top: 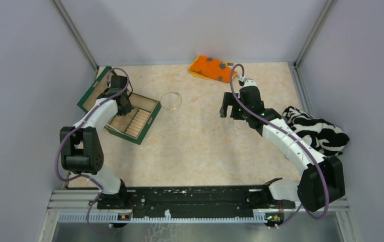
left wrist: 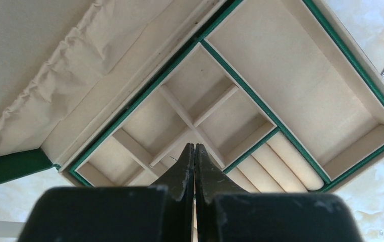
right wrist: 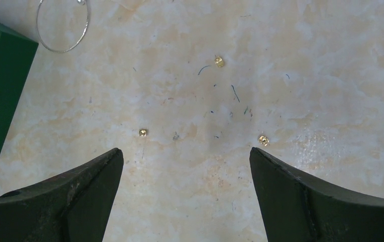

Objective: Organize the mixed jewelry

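Observation:
A thin silvery bangle hoop lies on the table just right of the open green jewelry box; in the right wrist view the hoop is at top left. Three tiny gold pieces lie scattered on the table ahead of my right gripper, which hovers open with nothing between its fingers. My left gripper is shut and empty above the box's small square compartments, with the ring rolls to its right.
An orange grey-spotted cloth lies at the back edge. A black-and-white striped cloth sits at the right beside my right arm. The box lid leans open to the back left. Walls close in three sides.

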`<move>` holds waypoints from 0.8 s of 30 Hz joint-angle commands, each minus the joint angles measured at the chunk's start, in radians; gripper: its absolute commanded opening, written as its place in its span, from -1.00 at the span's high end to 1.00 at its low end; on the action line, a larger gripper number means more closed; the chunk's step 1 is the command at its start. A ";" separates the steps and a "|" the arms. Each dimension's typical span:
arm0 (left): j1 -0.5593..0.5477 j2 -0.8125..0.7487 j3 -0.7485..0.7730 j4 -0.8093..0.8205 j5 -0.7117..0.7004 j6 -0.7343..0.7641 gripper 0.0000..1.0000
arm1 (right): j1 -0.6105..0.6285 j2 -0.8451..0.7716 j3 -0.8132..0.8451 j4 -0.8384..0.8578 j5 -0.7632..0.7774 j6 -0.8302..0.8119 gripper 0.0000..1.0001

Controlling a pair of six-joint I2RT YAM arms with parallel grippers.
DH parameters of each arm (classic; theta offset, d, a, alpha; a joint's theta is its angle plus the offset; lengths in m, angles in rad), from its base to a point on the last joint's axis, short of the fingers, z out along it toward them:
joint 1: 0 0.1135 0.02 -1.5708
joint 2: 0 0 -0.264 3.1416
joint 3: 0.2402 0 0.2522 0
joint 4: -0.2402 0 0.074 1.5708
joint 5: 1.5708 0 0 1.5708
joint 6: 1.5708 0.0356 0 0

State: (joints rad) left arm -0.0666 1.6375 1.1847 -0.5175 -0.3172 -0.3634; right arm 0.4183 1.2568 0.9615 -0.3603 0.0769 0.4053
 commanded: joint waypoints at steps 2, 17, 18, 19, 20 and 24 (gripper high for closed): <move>0.035 0.021 -0.004 0.051 -0.026 -0.002 1.00 | 0.008 -0.013 -0.015 0.052 -0.014 0.017 -0.89; 0.054 0.013 -0.012 0.032 -0.061 -0.048 0.47 | 0.008 -0.016 -0.026 0.050 -0.040 0.037 -0.88; 0.053 0.000 -0.013 0.034 -0.055 -0.049 0.39 | 0.008 -0.018 -0.027 0.050 -0.038 0.037 -0.88; 0.054 -0.012 -0.016 0.040 -0.048 -0.047 0.31 | 0.008 -0.021 -0.026 0.047 -0.034 0.039 -0.88; 0.054 -0.025 -0.019 0.043 -0.045 -0.043 0.24 | 0.008 -0.024 -0.027 0.041 -0.031 0.038 -0.88; 0.049 -0.087 -0.012 0.038 0.035 -0.037 0.22 | 0.008 -0.041 -0.023 0.017 -0.008 0.036 -0.89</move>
State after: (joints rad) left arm -0.0166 1.6367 1.1618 -0.4786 -0.3542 -0.3969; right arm 0.4183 1.2568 0.9291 -0.3473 0.0483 0.4313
